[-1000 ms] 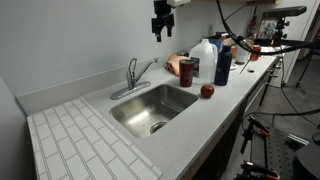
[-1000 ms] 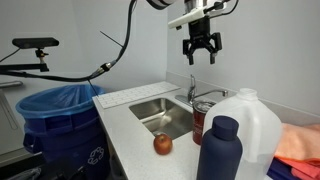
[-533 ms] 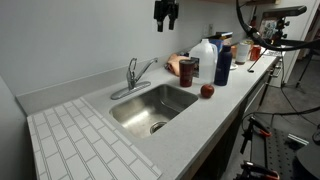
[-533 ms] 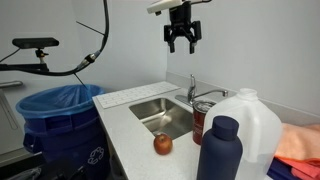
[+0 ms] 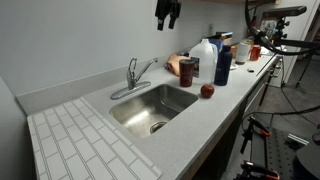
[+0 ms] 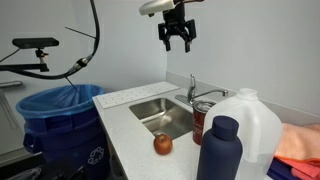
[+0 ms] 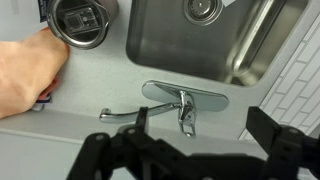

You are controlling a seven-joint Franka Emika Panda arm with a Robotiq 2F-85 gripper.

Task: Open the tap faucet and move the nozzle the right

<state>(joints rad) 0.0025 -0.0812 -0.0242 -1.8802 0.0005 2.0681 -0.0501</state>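
Note:
The silver tap faucet (image 5: 132, 76) stands on the counter behind the sink, on a long flat base plate (image 7: 186, 96). It also shows in an exterior view (image 6: 194, 92). Its nozzle (image 7: 124, 117) lies along the back of the counter, beside the sink and not over the basin. The slim lever handle (image 7: 187, 122) rises at the faucet's middle. My gripper (image 5: 167, 14) hangs high above the counter, open and empty, well clear of the faucet. It also shows in an exterior view (image 6: 176, 36). In the wrist view the gripper (image 7: 184, 142) looks straight down on the faucet.
A steel sink (image 5: 150, 106) is set in the counter, with a white tiled draining board (image 5: 85, 145) beside it. A red apple (image 5: 207, 90), a dark blue bottle (image 5: 223, 63), a white jug (image 5: 204, 55) and a dark red tumbler (image 5: 187, 69) stand near the faucet. A blue bin (image 6: 55, 110) stands beyond the counter.
The gripper has risen a little and moved sideways along the wall until it is over the faucet. It has stayed open. Nothing on the counter has moved.

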